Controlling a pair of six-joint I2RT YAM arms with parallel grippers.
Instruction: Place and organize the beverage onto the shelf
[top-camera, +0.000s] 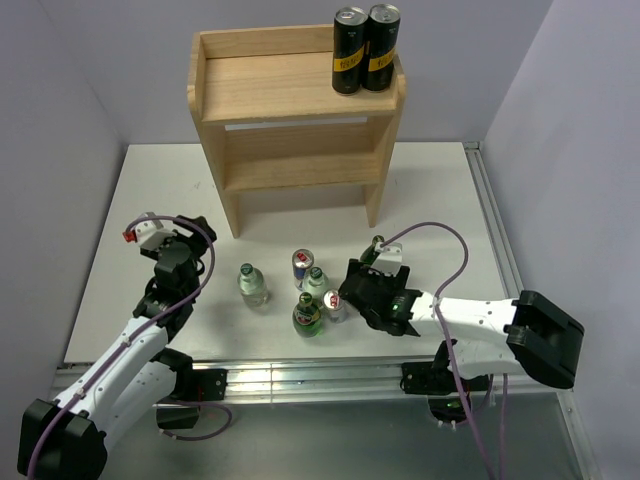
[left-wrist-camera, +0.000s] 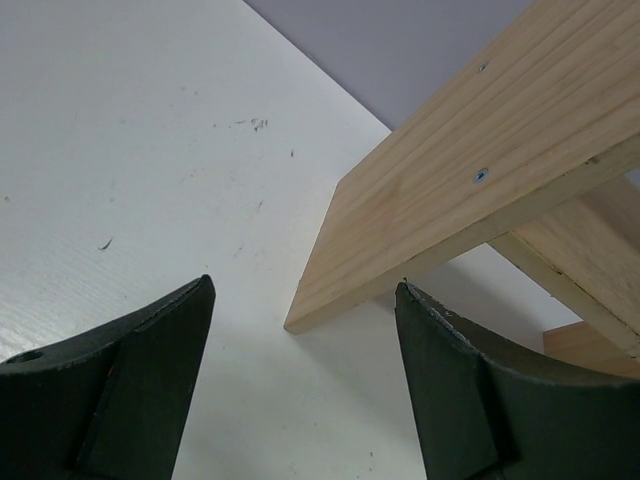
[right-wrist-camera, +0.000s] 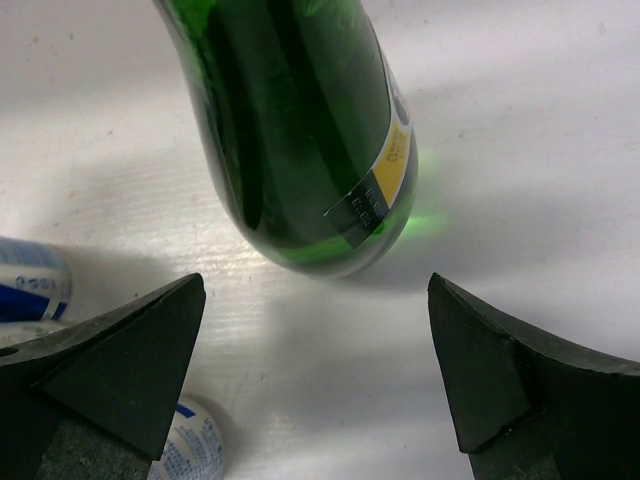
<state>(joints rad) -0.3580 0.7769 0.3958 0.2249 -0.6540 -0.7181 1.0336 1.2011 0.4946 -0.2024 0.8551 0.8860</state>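
Note:
The wooden shelf (top-camera: 290, 170) stands at the back, with two tall black cans with yellow bands (top-camera: 364, 48) at the right end of its top board. On the white table stand a clear bottle (top-camera: 252, 285), a blue-silver can (top-camera: 302, 268), a second clear bottle with a green cap (top-camera: 316, 283), a dark-green bottle (top-camera: 307, 315) and another small can (top-camera: 334, 305). My right gripper (top-camera: 348, 292) is open just right of this group. In the right wrist view it (right-wrist-camera: 315, 290) faces the green bottle (right-wrist-camera: 310, 130), not touching it, with a can (right-wrist-camera: 190, 450) by its left finger. My left gripper (top-camera: 185, 245) (left-wrist-camera: 303, 288) is open and empty, facing the shelf's left side panel (left-wrist-camera: 470, 190).
A metal rail (top-camera: 492, 220) runs along the table's right edge and an aluminium rail (top-camera: 300, 380) along the front. Grey walls close in the back and both sides. Bare white table (top-camera: 150, 190) lies left of the shelf.

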